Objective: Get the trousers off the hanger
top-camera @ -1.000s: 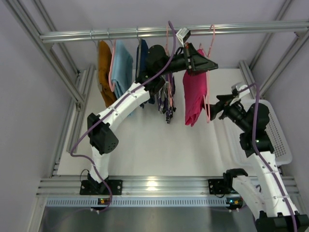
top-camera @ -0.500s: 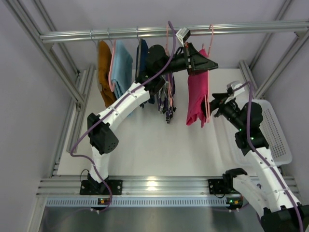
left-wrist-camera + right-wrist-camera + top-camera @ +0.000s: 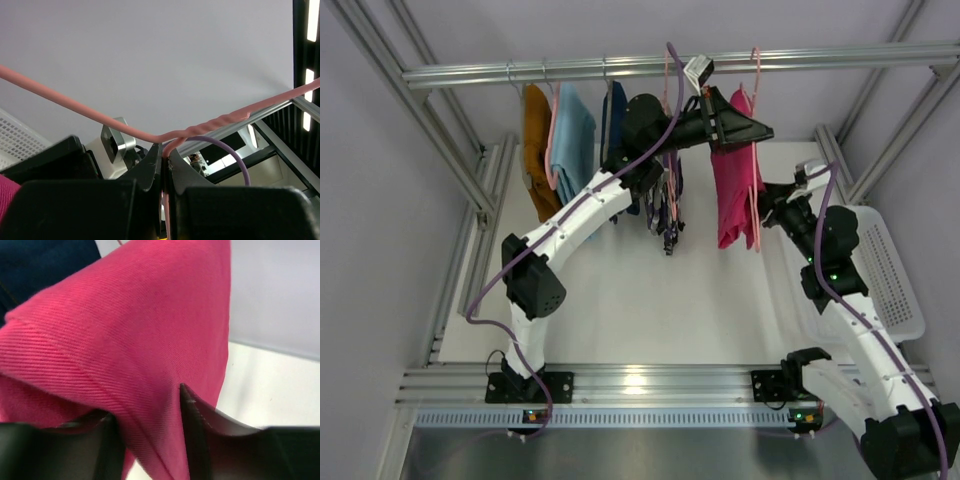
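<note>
The magenta-pink trousers hang folded over a pink hanger on the rail. My left gripper is shut on the hanger's wire neck, just under the twisted hook. In the left wrist view the fingertips pinch that wire. My right gripper is at the trousers' right edge, and its jaws have closed on a fold of the magenta cloth. The fold fills the gap between the right fingertips. The navy patterned trousers hang further left, behind my left arm.
An orange garment, a light blue one and a dark navy one hang on the rail's left part. A white perforated basket stands at the right of the table. Aluminium frame posts border both sides.
My right arm has moved up and left to the magenta trousers, and its jaws have narrowed onto the cloth. The trousers now hang straighter. The left arm has stayed put.
</note>
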Controlling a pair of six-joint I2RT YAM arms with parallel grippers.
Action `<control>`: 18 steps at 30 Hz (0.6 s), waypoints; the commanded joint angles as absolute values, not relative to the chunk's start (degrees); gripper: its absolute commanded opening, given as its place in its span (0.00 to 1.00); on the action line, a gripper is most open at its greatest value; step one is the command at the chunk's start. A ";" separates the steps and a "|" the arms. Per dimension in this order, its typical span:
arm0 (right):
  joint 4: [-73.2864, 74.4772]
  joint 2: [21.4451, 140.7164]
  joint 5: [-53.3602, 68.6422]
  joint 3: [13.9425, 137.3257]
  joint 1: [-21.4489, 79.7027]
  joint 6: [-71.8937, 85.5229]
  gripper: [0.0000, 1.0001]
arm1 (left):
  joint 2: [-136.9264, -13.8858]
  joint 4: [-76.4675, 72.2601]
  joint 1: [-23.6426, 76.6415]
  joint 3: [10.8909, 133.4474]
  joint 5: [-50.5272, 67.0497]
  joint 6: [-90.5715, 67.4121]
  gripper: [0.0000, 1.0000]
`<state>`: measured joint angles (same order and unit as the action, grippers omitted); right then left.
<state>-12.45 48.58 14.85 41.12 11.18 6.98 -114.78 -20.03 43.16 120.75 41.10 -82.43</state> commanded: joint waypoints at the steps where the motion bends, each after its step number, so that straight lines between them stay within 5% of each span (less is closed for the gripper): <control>1: -20.92 48.96 16.69 41.57 12.04 6.86 0.23 | -111.62 -31.73 44.73 122.35 41.92 -82.97 0.00; 5: -17.85 47.20 16.79 45.17 11.95 7.03 0.00 | -111.10 -30.32 44.74 120.42 42.45 -79.90 0.00; 18: -0.18 35.07 14.68 60.64 11.69 10.46 0.00 | -106.44 -19.70 44.47 110.57 45.09 -64.61 0.00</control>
<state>5.39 39.16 16.16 52.80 11.33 9.72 -112.51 -18.44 44.56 111.61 43.90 -70.85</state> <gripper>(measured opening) 0.054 0.052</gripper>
